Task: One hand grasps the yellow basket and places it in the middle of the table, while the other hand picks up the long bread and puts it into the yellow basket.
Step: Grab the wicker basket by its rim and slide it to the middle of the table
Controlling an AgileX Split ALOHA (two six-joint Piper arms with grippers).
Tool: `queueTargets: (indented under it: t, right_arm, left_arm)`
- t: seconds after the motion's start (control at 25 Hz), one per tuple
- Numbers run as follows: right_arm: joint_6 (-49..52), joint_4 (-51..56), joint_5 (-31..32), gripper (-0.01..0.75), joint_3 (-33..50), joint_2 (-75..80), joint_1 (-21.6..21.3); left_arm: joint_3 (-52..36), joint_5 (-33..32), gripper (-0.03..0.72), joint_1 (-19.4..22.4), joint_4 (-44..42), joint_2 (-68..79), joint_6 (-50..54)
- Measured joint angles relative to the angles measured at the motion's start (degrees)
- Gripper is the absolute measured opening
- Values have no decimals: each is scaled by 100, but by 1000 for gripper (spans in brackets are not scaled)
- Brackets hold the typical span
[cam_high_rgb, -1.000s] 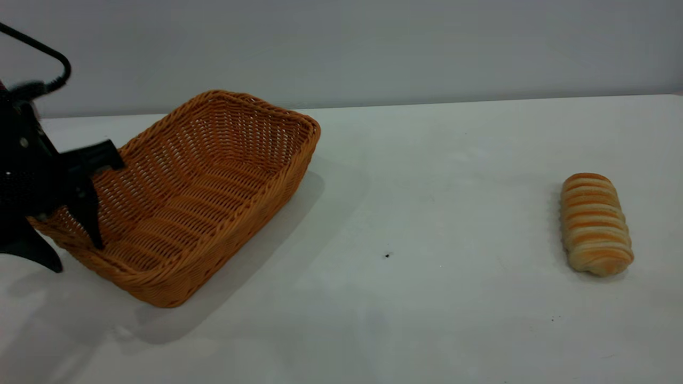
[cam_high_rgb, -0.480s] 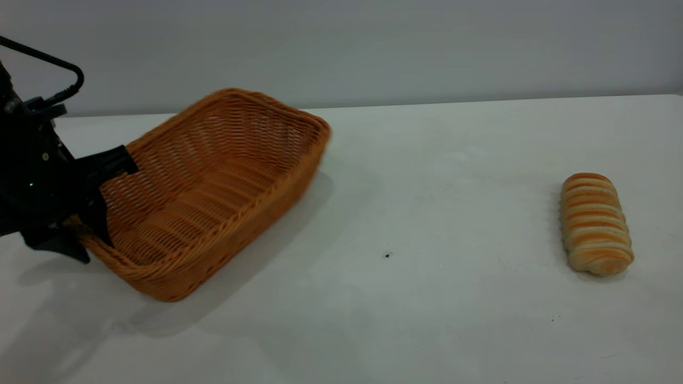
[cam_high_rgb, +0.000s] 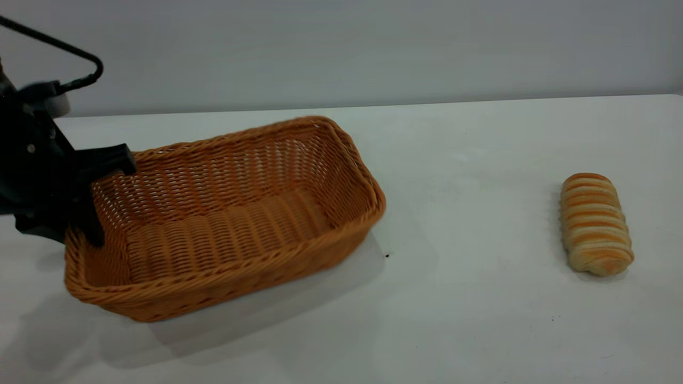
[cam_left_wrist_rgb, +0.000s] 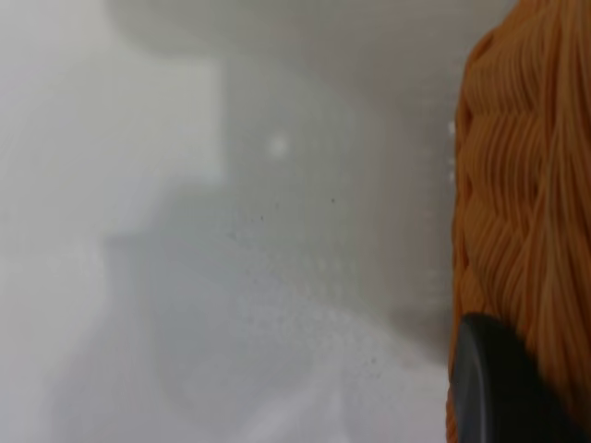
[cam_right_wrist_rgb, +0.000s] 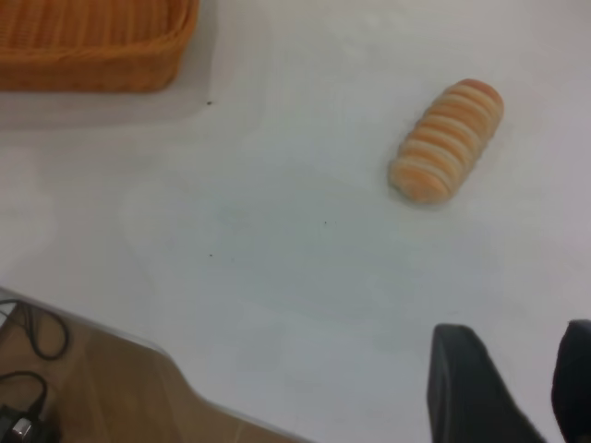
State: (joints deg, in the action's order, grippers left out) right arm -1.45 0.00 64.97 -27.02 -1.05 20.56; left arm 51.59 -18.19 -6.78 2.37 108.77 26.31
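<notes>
The yellow basket (cam_high_rgb: 229, 213) sits left of the table's middle, empty, its long side facing the front. My left gripper (cam_high_rgb: 66, 234) is shut on the basket's left short wall, one finger inside and one outside. In the left wrist view the woven wall (cam_left_wrist_rgb: 526, 185) fills one side, with one dark fingertip (cam_left_wrist_rgb: 494, 388) against it. The long bread (cam_high_rgb: 595, 223) lies on the white table (cam_high_rgb: 453, 160) at the right, well apart from the basket. The right arm is out of the exterior view. In its wrist view my right gripper (cam_right_wrist_rgb: 517, 332) is open and empty above the table, short of the bread (cam_right_wrist_rgb: 448, 138).
A tiny dark speck (cam_high_rgb: 387, 255) lies just right of the basket's near corner. The right wrist view shows a basket corner (cam_right_wrist_rgb: 92, 46), and the table's edge with floor and cables (cam_right_wrist_rgb: 28, 369) beyond it.
The left gripper has swung the basket round and carried it right, towards the middle; its long side now faces front. The bread has not moved.
</notes>
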Motion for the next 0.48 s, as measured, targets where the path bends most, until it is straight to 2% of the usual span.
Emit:
queueTargets:
  t: [0.24, 0.48]
  right_arm:
    - [2, 0, 0, 274, 0, 0, 0]
    - [8, 0, 0, 274, 0, 0, 0]
  left_arm:
    - [453, -654, 126, -90, 234, -2, -1133]
    - [860, -781, 126, -150, 1300, 56, -2477]
